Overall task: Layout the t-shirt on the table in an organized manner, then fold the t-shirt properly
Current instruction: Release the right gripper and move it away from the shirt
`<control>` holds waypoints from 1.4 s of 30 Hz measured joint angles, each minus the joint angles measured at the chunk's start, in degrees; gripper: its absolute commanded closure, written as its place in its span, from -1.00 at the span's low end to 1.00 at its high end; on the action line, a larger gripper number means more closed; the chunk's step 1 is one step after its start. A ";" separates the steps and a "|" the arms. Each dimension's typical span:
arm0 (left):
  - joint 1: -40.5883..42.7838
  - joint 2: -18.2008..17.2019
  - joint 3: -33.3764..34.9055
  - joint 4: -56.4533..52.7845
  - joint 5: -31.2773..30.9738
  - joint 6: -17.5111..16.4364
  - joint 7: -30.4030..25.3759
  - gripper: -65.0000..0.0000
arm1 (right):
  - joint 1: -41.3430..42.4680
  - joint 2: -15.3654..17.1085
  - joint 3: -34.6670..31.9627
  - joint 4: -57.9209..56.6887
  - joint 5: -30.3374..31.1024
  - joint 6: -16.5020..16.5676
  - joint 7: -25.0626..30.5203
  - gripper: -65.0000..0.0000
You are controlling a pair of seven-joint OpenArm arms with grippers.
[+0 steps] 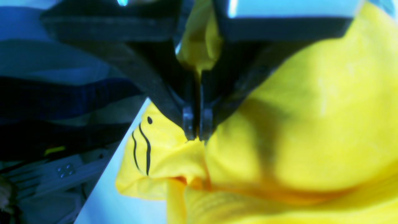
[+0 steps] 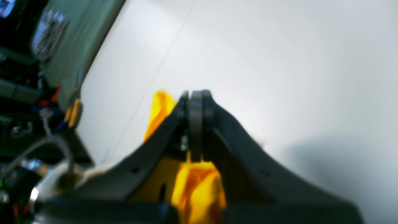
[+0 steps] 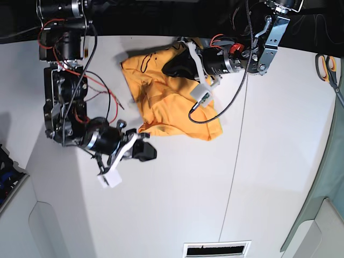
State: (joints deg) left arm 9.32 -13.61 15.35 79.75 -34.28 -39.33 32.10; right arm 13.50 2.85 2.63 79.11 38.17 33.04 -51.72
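The orange t-shirt (image 3: 172, 105) lies crumpled at the far middle of the white table (image 3: 177, 204); it looks yellow in the left wrist view (image 1: 311, 124), with thin black lines (image 1: 144, 146) on a fold. My left gripper (image 1: 196, 137) is shut on a bunch of the shirt's cloth near its far edge (image 3: 171, 67). My right gripper (image 2: 196, 96) is shut, with orange cloth (image 2: 196, 189) showing between its fingers; in the base view it sits (image 3: 150, 152) just below the shirt's near left corner.
The table's dark seam (image 3: 235, 161) runs right of the shirt. Scissors (image 3: 327, 67) lie at the far right edge. A vent slot (image 3: 216, 249) sits at the near edge. The table's edge (image 1: 108, 168) is close to the left gripper, with clutter beyond.
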 measured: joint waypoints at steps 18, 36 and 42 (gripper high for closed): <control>-0.48 -2.25 -0.02 0.00 -0.26 -0.17 -0.02 0.90 | -7.45 0.02 -7.10 -1.18 -6.82 0.46 9.88 1.00; 0.35 -2.12 0.00 0.02 0.90 -1.05 -0.07 0.90 | 9.40 -6.36 -12.15 -23.34 -22.40 -0.55 25.09 1.00; 1.31 -2.12 0.00 0.13 1.57 -1.05 -0.74 0.90 | 12.35 -6.32 -12.02 -24.87 -27.15 -1.97 26.69 1.00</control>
State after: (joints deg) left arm 10.63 -15.73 15.35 79.88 -32.71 -40.38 31.35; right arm 25.85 -3.46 -9.39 54.24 11.03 31.07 -25.04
